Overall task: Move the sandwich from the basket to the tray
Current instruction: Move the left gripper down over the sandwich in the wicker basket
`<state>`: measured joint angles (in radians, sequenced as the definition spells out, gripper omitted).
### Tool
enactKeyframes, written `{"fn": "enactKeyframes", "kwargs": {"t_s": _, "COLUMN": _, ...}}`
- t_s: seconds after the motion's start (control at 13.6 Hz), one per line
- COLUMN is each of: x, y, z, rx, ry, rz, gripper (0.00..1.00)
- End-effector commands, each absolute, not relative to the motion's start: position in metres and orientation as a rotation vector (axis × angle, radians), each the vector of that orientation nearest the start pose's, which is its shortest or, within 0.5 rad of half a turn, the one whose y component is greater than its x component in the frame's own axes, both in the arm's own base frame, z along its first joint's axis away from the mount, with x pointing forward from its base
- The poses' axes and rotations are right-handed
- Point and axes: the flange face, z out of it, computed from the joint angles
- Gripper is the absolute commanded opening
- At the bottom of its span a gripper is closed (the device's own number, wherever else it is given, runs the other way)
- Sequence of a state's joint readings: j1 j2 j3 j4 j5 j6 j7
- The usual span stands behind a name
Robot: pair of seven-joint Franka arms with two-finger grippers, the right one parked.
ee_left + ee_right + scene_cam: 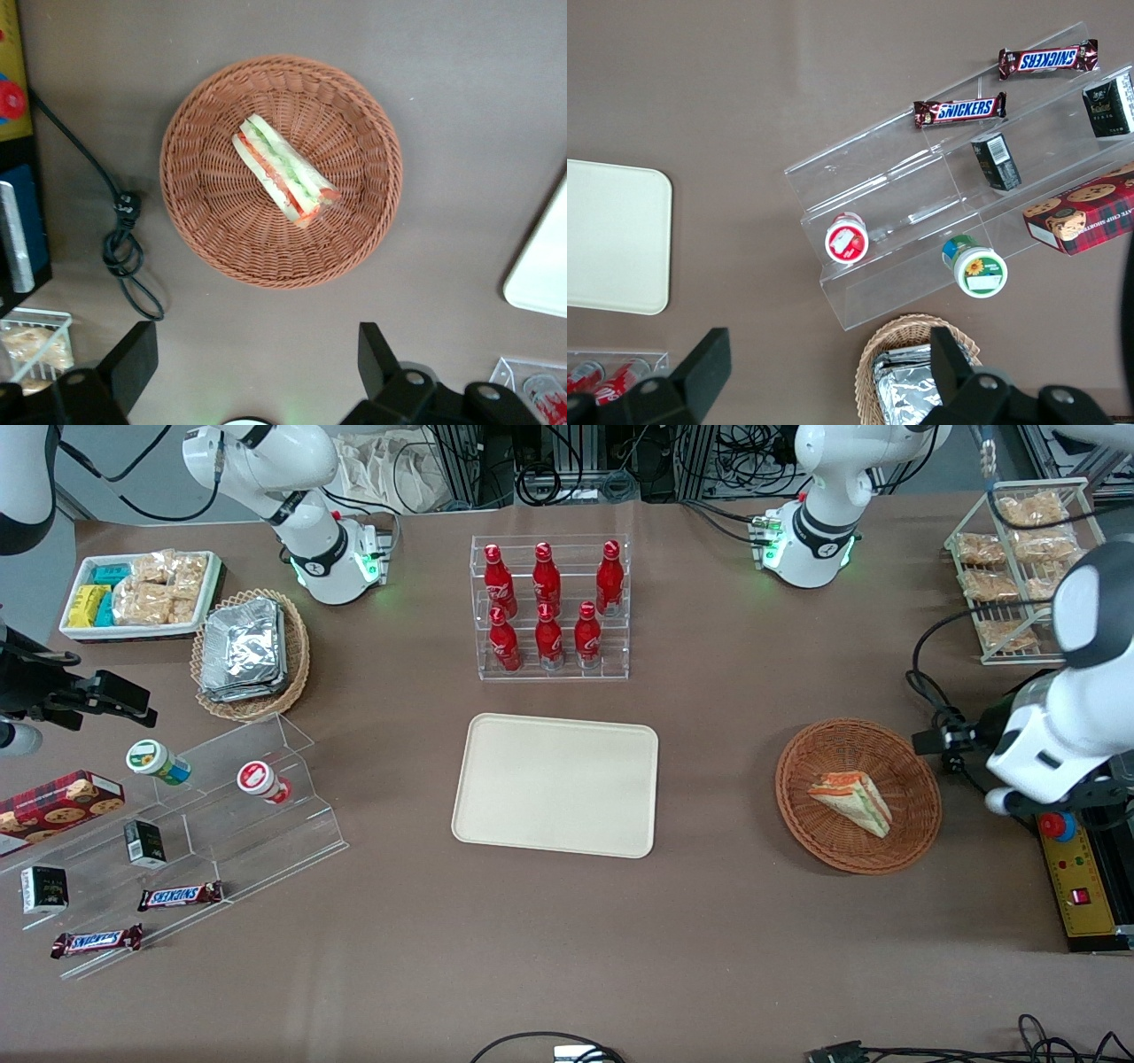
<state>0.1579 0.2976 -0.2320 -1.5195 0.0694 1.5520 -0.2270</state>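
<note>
Two chocolate bars (97,941) lie nearest the front camera, on the lowest step of a clear stepped stand (204,841) at the parked arm's end of the table (567,974). That stand also carries two small dark boxes (143,843), two little tubs with round lids (159,762) and a red cookie box (58,802).

The tray (556,784) sits flat near the middle of the table, with nothing on it. Farther from the camera than the tray stands a clear rack with six red bottles (549,607).

The basket (858,795) rests on the table toward the working arm's end, well apart from the tray. The sandwich (852,799) lies inside it, near the middle, on its side with the filling layers showing; in the wrist view the sandwich (283,170) touches only the woven floor of the basket (204,212).

The gripper (257,363) hangs above the table just beside the basket's rim, its two fingers (133,354) spread wide and holding nothing.

At the table's edge by the working arm, a wire rack (1019,567) holds snack packets. Near the parked arm's base are a lighter basket of foil packs (248,651) and a white tray of snacks (142,593).
</note>
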Motion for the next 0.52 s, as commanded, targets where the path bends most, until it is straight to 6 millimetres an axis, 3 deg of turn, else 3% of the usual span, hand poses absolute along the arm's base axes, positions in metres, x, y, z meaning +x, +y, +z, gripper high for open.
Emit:
{"fn": "enactKeyframes", "kwargs": {"t_s": 0.0, "x": 0.633, "y": -0.03, "z": 0.404, "rx": -3.025, "ry": -0.431, "rz": 0.39, "gripper": 1.0}}
{"fn": "enactKeyframes", "kwargs": {"t_s": 0.15, "x": 0.626, "y": -0.032, "z": 0.358, "rx": -2.98, "ry": -0.623, "rz": 0.361, "gripper": 1.0}}
{"fn": "enactKeyframes", "kwargs": {"t_s": 0.29, "x": 0.623, "y": -0.033, "z": 0.334, "rx": -2.929, "ry": -0.828, "rz": 0.325, "gripper": 1.0}}
{"fn": "enactKeyframes", "kwargs": {"t_s": 0.44, "x": 0.624, "y": -0.032, "z": 0.293, "rx": -2.833, "ry": -1.015, "rz": 0.393, "gripper": 1.0}}
